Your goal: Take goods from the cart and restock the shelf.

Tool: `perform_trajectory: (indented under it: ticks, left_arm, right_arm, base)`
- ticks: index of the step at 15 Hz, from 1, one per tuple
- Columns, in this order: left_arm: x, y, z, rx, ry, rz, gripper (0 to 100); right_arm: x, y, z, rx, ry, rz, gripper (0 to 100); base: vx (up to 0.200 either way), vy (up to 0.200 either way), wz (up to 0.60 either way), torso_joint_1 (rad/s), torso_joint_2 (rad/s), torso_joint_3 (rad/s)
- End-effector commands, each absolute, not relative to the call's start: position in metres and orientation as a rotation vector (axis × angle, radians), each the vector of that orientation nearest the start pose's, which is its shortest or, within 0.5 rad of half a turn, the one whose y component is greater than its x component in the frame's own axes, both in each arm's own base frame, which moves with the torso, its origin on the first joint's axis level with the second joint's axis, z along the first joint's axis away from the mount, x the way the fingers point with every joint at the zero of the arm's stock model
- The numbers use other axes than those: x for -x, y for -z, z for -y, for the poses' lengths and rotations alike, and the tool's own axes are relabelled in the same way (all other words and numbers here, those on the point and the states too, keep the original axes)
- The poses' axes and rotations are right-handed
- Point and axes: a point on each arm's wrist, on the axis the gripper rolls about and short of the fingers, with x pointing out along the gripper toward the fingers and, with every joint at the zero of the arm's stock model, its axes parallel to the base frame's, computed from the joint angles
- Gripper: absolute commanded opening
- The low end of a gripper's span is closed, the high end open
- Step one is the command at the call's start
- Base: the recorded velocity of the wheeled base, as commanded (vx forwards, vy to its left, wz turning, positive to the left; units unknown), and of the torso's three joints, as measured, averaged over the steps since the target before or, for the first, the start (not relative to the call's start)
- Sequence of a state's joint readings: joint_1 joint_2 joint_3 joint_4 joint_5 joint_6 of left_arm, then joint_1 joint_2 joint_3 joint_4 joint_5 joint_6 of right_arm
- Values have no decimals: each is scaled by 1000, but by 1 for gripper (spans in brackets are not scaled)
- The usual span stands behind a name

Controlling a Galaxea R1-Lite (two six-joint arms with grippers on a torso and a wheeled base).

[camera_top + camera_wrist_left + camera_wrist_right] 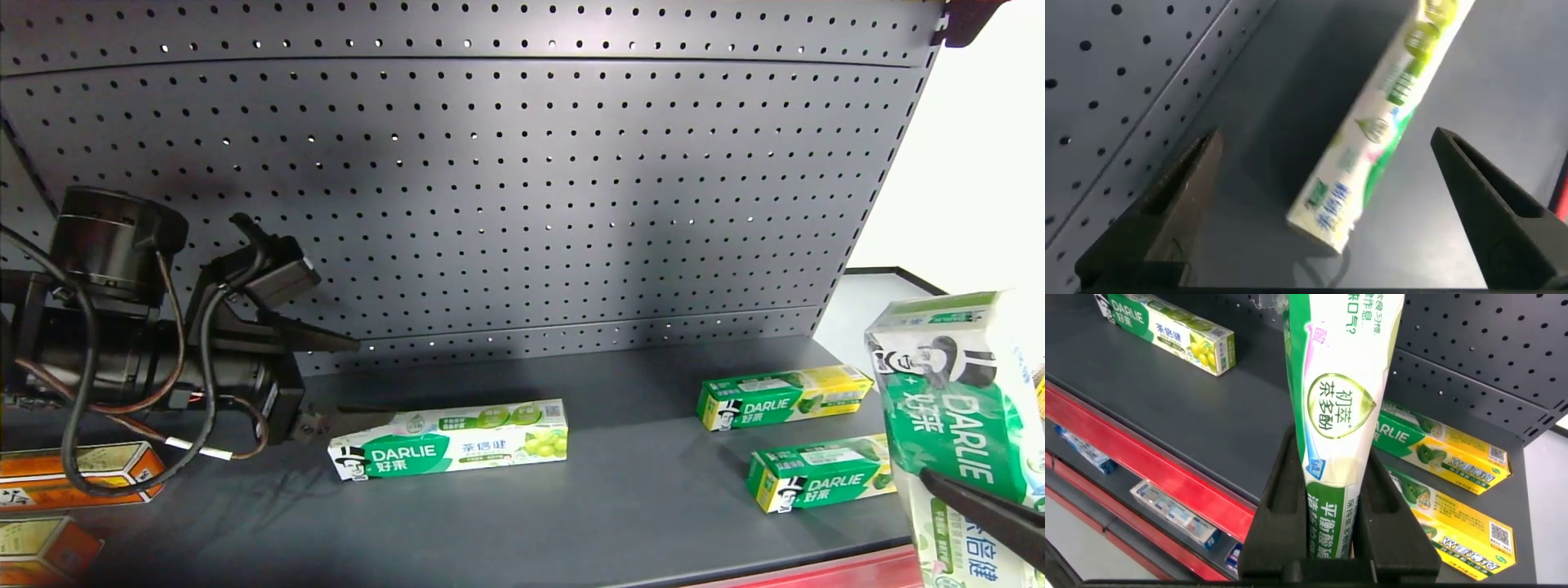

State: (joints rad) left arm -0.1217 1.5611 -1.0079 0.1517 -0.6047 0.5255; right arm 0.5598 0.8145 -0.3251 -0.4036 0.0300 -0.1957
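shelf deck, dark grey, red front rail nearest. r gripper in front of rt corner, fingers clamped on held toothpaste box, upright. on deck rt side: front box & rear box, flat, close, not touching. centre box flat, well apart from them; bare deck between. l gripper spread wide, empty, at centre box's l end. judgement: tip held box flat, long side parallel w/ front rail, set in bare gap, release only once resting; keep clear of neighbours. pegboard back panel farthest.
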Motion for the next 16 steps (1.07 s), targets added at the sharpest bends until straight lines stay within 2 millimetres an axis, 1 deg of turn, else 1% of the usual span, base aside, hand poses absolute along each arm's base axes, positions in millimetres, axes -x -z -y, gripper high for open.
perform_trajectory:
  ticks: [1, 2, 3, 5, 7, 10, 12, 15, 16]
  left_arm:
    - [-230, -205, 41, -314, 852, -503, 100]
    - [-218, -193, 39, -308, 854, -534, 100]
    - [-213, -186, 39, -314, 858, -530, 100]
    - [-213, -183, 41, -359, 882, -514, 100]
    - [-220, -180, 46, -377, 911, -512, 100]
    - [-228, -181, 48, -383, 912, -483, 100]
    - [-233, -181, 50, -365, 955, -461, 100]
    - [-251, -183, 55, -350, 1017, -374, 100]
    - [-254, -184, 56, -345, 1037, -360, 100]
  right_arm:
    - [-71, -191, -46, 215, -597, -32, 0]
    - [-71, -189, -45, 217, -598, -39, 0]
    - [-69, -188, -44, 216, -598, -35, 0]
    - [-68, -186, -44, 217, -598, -39, 0]
    - [-68, -187, -44, 218, -599, -36, 0]
    - [-68, -187, -44, 216, -598, -35, 0]
    - [-69, -188, -44, 215, -599, -33, 0]
    - [-69, -188, -44, 215, -599, -33, 0]
    - [-69, -188, -44, 215, -599, -32, 0]
  base:
    - [0, 0, 0, 0, 0, 0]
    - [0, 0, 0, 0, 0, 0]
    - [0, 0, 0, 0, 0, 0]
    - [0, 0, 0, 0, 0, 0]
    - [0, 0, 0, 0, 0, 0]
    - [0, 0, 0, 0, 0, 0]
    - [0, 0, 0, 0, 0, 0]
    - [0, 0, 0, 0, 0, 0]
    - [0, 0, 0, 0, 0, 0]
